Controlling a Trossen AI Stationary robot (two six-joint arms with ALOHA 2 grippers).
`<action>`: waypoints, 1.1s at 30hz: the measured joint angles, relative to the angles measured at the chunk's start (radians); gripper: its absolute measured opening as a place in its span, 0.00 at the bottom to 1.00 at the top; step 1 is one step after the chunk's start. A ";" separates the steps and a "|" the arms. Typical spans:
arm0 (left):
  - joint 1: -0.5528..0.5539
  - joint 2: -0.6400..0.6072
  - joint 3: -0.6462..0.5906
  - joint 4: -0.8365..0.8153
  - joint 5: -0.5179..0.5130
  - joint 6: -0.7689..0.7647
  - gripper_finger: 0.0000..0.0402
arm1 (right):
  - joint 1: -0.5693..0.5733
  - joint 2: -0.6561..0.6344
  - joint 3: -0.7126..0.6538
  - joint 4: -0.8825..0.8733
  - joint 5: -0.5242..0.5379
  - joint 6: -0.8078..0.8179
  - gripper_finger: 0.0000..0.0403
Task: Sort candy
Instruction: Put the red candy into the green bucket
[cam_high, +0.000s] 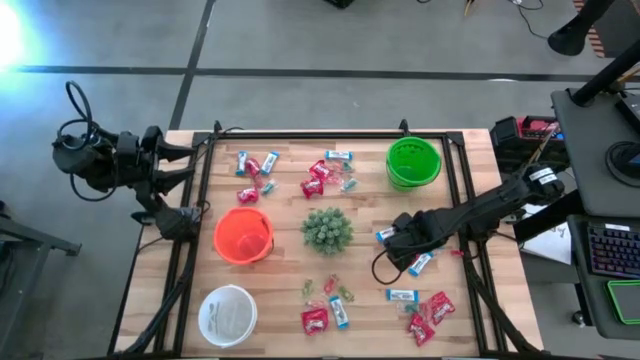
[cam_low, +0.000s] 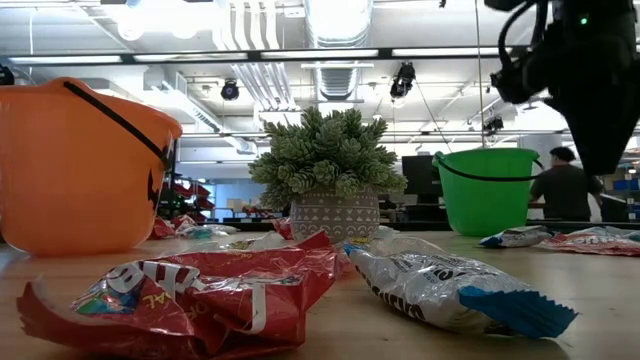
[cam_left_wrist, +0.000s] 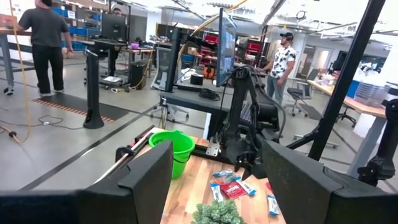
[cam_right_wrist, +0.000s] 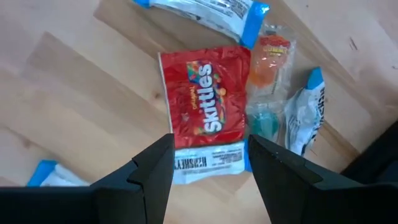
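Here the right gripper (cam_right_wrist: 208, 165) hangs open just above a red Skittles packet (cam_right_wrist: 205, 106) that lies flat on the wooden bench (cam_high: 470, 310); nothing is held. A white-and-blue bar (cam_right_wrist: 208, 163) peeks out under the packet's near edge, and a clear wrapper with an orange sweet (cam_right_wrist: 270, 59) lies touching its side. In the high view this arm reaches in from the right, near the small spiky green plant (cam_high: 327, 229). To do the pick well, I judge it should come straight down with one finger on each long side of the packet, so the bar and the orange sweet are not pinched too. More candy lies scattered across the bench among the green bucket (cam_high: 413, 163), orange bucket (cam_high: 243, 236) and white bowl (cam_high: 227, 314). The left gripper (cam_left_wrist: 217, 174) waits open at the bench's left edge.
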 joint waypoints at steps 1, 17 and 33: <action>0.000 0.000 0.000 0.000 0.000 -0.002 0.58 | 0.000 0.000 -0.013 0.013 -0.004 -0.003 0.49; 0.000 0.000 0.000 0.036 -0.001 -0.020 0.58 | 0.000 0.000 -0.171 0.193 -0.024 -0.048 0.49; 0.000 0.000 0.000 0.067 -0.002 -0.020 0.58 | -0.075 0.033 -0.267 0.394 -0.011 -0.103 0.49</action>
